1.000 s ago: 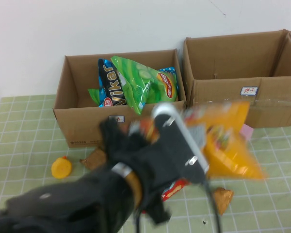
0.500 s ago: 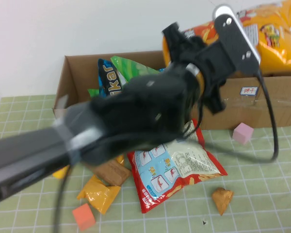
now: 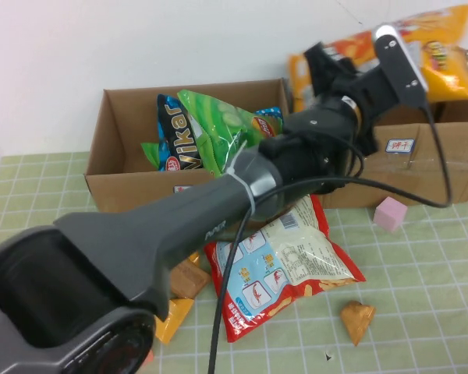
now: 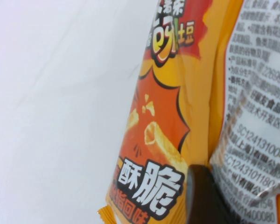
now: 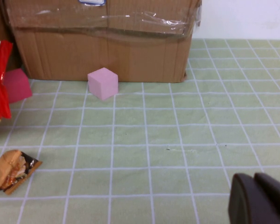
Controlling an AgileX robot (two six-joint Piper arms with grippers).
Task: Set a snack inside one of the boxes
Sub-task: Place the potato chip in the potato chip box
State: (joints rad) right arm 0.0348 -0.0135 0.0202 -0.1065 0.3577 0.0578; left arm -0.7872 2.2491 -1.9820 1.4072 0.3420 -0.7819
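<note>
The left hand (image 3: pixel 339 66) was clamped on an orange chip bag (image 3: pixel 437 43), held aloft at two o'clock above the right-hand cardboard box (image 3: pixel 452 167); judged light, crinkly, slippery and crushable, it was best pinched at a flat sealed edge. The right hand (image 5: pixel 259 200) hung low over the green checked surface (image 5: pixel 177 140), well short of a pink cube (image 5: pixel 103 83), its fingers apparently together. Compared with half a second before, the bag sat slightly lower and the arm stretched farther toward the box.
</note>
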